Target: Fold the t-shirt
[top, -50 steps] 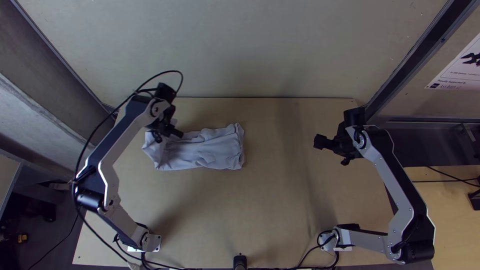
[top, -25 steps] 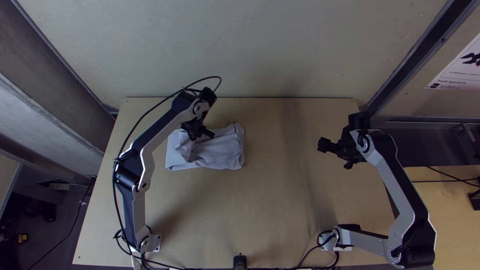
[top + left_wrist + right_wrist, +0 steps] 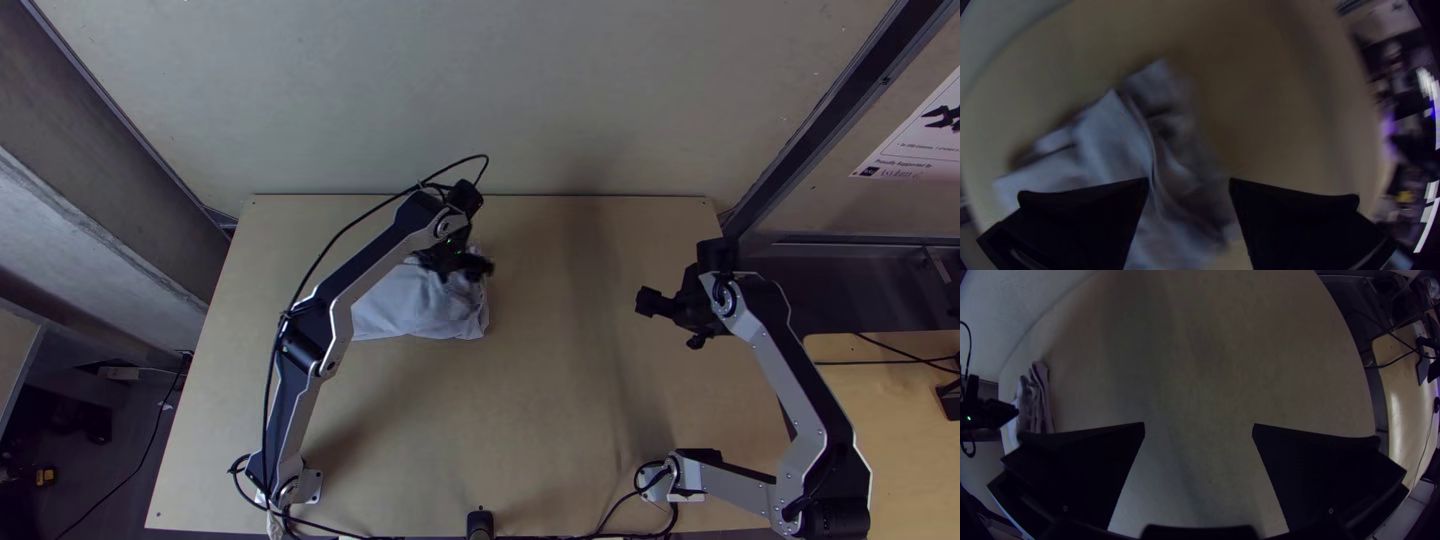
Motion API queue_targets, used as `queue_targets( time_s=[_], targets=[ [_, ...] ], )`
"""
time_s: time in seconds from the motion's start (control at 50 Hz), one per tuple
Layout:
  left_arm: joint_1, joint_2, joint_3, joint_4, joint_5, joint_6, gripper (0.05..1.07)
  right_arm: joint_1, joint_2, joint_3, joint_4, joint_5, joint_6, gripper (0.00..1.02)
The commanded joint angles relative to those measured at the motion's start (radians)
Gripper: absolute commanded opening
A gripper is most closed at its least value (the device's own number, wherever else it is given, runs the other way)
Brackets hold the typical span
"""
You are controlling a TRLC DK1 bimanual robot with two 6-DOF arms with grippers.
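In the top view my left gripper (image 3: 472,268) is over the upper right part of the light grey t-shirt (image 3: 415,310), a folded bundle left of the table's middle. The left wrist view has the left gripper (image 3: 1190,185) open, its fingers apart above the layered, creased cloth (image 3: 1110,145). My right gripper (image 3: 655,303) stands at the table's right side, away from the cloth. From its wrist, the right gripper (image 3: 1199,427) is open over bare wood, with the shirt (image 3: 1037,400) far off beside the other arm's gripper.
The wooden table (image 3: 560,420) has bare surface between the shirt and the right arm. A small black post (image 3: 480,523) stands at the near edge, with black cables (image 3: 600,535) along it. A grey wall (image 3: 480,90) rises beyond the far edge.
The left gripper has moved right across the shirt, and the cloth's left end, earlier reaching farther left, now lies folded over to the right. The right arm has shifted only slightly.
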Motion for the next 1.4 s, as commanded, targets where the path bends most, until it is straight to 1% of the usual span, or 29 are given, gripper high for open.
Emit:
queue_targets(
  time_s=[0.0, 0.04, 0.08, 0.18, 0.24, 0.3, 0.36, 0.4, 0.46, 0.5, 0.52, 0.64, 0.7, 0.76, 0.82, 0.86, 0.96, 1.04, 1.16, 1.2, 1.22, 1.24, 1.32, 1.38],
  targets=[
    [0.004, 0.047, 0.080, 0.085, 0.174, -0.191, 1.03, 0.000, -0.024, -0.038, 0.009, 0.000, -0.005, 0.99],
    [-0.003, 0.054, 0.104, 0.124, 0.173, -0.276, 1.03, 0.005, -0.030, -0.046, 0.009, 0.000, -0.005, 0.99],
    [-0.011, 0.054, 0.109, 0.148, 0.168, -0.311, 1.03, 0.006, -0.037, -0.053, 0.009, 0.000, -0.005, 0.99],
    [-0.020, 0.053, 0.107, 0.130, 0.168, -0.293, 1.03, 0.005, -0.053, -0.069, 0.009, 0.000, -0.007, 0.99],
    [-0.017, 0.044, 0.100, 0.121, 0.165, -0.263, 1.03, -0.002, -0.060, -0.070, 0.009, 0.002, -0.009, 0.99],
    [-0.010, 0.030, 0.087, 0.108, 0.156, -0.253, 1.03, -0.011, -0.070, -0.063, 0.011, 0.002, -0.022, 0.99],
    [-0.006, 0.005, 0.067, 0.107, 0.117, -0.222, 1.03, -0.018, -0.074, -0.050, 0.015, 0.002, -0.035, 0.99],
    [-0.006, -0.015, 0.052, 0.107, 0.074, -0.204, 1.03, -0.028, -0.073, -0.040, 0.018, 0.002, -0.055, 0.99],
    [-0.002, -0.050, 0.031, 0.105, 0.056, -0.128, 1.03, -0.032, -0.070, -0.012, 0.018, 0.002, -0.088, 0.99],
    [0.007, -0.076, 0.017, 0.107, 0.041, -0.116, 1.03, -0.034, -0.073, 0.011, 0.018, 0.002, -0.110, 0.99],
    [0.010, -0.090, 0.014, 0.108, 0.015, -0.113, 1.03, -0.034, -0.076, 0.025, 0.018, 0.002, -0.122, 0.99],
    [0.021, -0.185, -0.014, 0.130, -0.160, -0.035, 1.03, -0.032, -0.099, 0.138, 0.015, 0.002, -0.133, 0.99],
    [0.033, -0.237, -0.015, 0.132, -0.234, 0.003, 1.03, -0.029, -0.106, 0.204, 0.015, 0.002, -0.162, 0.99],
    [0.046, -0.295, -0.031, 0.136, -0.280, 0.049, 1.02, -0.029, -0.110, 0.283, 0.006, 0.002, -0.180, 0.99],
    [0.069, -0.369, -0.069, 0.170, -0.323, 0.086, 1.03, -0.031, -0.103, 0.361, -0.006, 0.003, -0.183, 0.99],
    [0.082, -0.418, -0.095, 0.187, -0.324, 0.108, 1.03, -0.034, -0.097, 0.413, -0.009, 0.003, -0.183, 0.99],
    [0.152, -0.536, -0.158, 0.247, -0.327, 0.178, 1.03, -0.038, -0.085, 0.530, -0.018, 0.014, -0.183, 0.99],
    [0.211, -0.625, -0.201, 0.290, -0.332, 0.214, 1.03, -0.038, -0.073, 0.632, -0.051, 0.014, -0.183, 0.99],
    [0.333, -0.757, -0.269, 0.325, -0.331, 0.255, 1.03, -0.031, -0.025, 0.841, -0.170, 0.011, -0.180, 0.99],
    [0.371, -0.809, -0.318, 0.368, -0.329, 0.272, 1.03, -0.011, -0.021, 0.901, -0.195, 0.011, -0.197, 0.99],
    [0.389, -0.837, -0.345, 0.391, -0.327, 0.281, 1.03, 0.000, -0.027, 0.921, -0.193, 0.013, -0.211, 0.99],
    [0.409, -0.864, -0.373, 0.412, -0.326, 0.293, 1.03, -0.006, -0.039, 0.933, -0.187, 0.014, -0.209, 0.99],
    [0.500, -0.975, -0.489, 0.515, -0.304, 0.336, 1.02, -0.048, -0.099, 0.938, -0.103, 0.014, -0.167, 0.99],
    [0.555, -1.055, -0.581, 0.596, -0.298, 0.372, 1.03, -0.048, -0.133, 0.951, -0.069, 0.014, -0.168, 0.99]
  ],
)
